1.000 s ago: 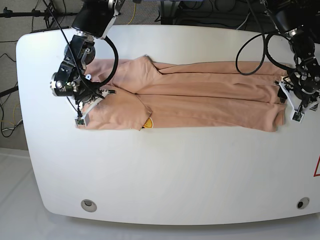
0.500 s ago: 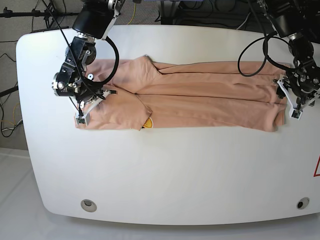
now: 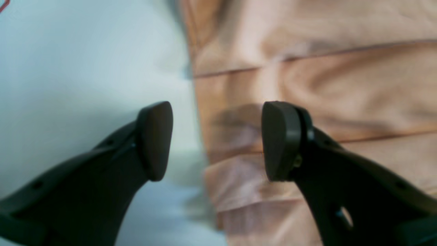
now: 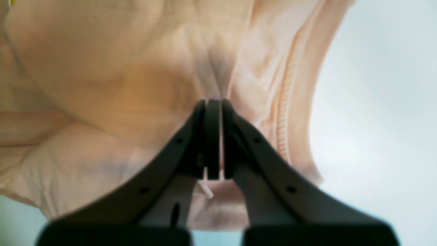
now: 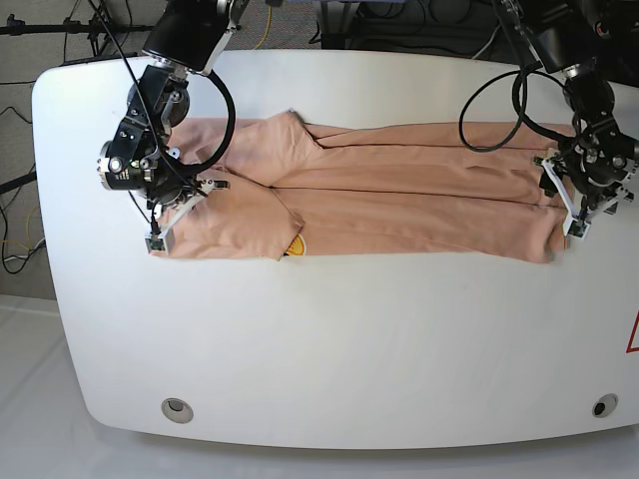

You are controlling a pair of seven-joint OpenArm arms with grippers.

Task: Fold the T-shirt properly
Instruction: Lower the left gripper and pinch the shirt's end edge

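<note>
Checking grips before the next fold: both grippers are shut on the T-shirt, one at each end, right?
Not quite. Only the right gripper is shut, and not on the T-shirt; the right wrist view shows no cloth between its closed jaws. The left gripper is open, jaws straddling the shirt's edge, as the left wrist view shows.
</note>
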